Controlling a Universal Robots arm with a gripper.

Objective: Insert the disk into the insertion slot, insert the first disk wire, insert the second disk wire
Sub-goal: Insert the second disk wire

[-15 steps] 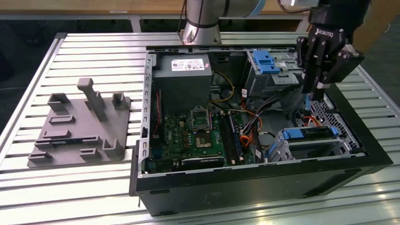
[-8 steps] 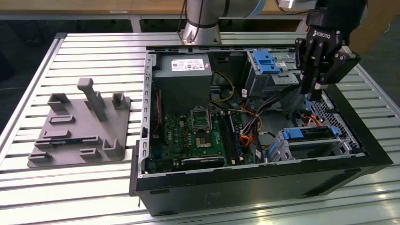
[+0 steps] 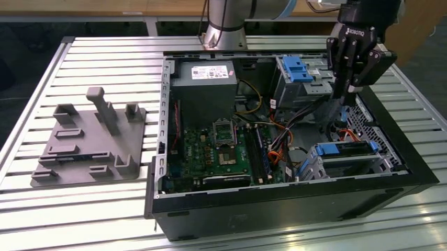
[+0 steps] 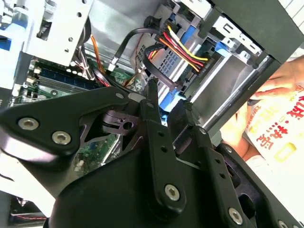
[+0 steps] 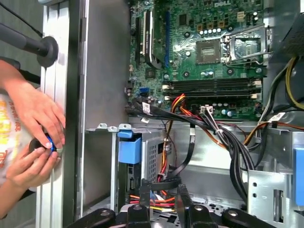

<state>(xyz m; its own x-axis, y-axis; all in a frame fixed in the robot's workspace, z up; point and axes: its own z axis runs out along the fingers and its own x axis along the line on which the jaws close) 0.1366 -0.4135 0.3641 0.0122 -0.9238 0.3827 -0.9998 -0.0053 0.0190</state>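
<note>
**Exterior view:** gripper (image 3: 346, 97) hangs at about the rim height of the open computer case (image 3: 279, 209), just beside the taller cage (image 3: 297, 78). The disk (image 3: 349, 156) sits in the insertion slot (image 3: 311, 168), at the case corner on the exterior view's right.

**Second wrist view:** I see the fingers (image 4: 153, 102) slightly apart with nothing between them. Coloured wires (image 4: 183, 50) lie beyond.

**First wrist view:** the fingers are apart near the disk's blue carrier (image 5: 129, 148). A person's hands (image 5: 33, 123) rest outside the case wall.
</note>
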